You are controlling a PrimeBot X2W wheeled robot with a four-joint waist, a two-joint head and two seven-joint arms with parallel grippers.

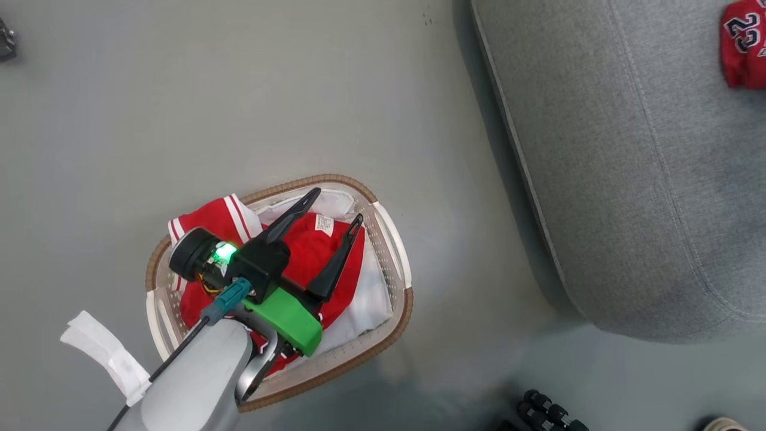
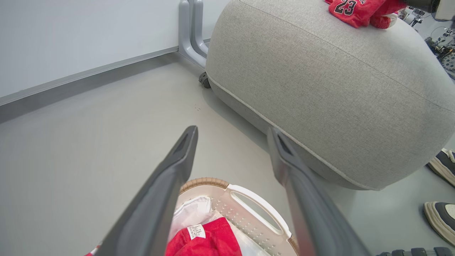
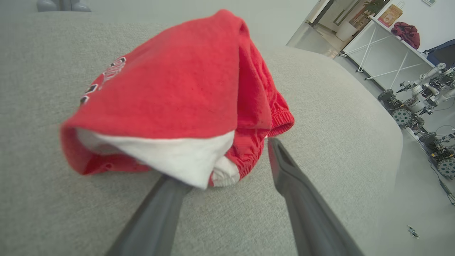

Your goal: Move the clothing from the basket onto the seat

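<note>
Grey floor (image 1: 239, 90); red garment (image 3: 177, 89) lies atop seat (image 1: 628, 179). Right hand (image 3: 220, 160) spread open, one finger apparently under its hem. Left hand (image 1: 336, 205) wide open above basket (image 1: 395, 251), empty.

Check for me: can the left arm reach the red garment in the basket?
Probably yes: the left gripper hangs open just above the basket, and the red garment lies on top of the white liner with nothing covering it.

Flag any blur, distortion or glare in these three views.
Head view: sharp, evenly lit; green lamp on the left gripper blows out. Left wrist view: near fingers blurred, seat sharp. Right wrist view: garment hem and fingers soft.
</note>
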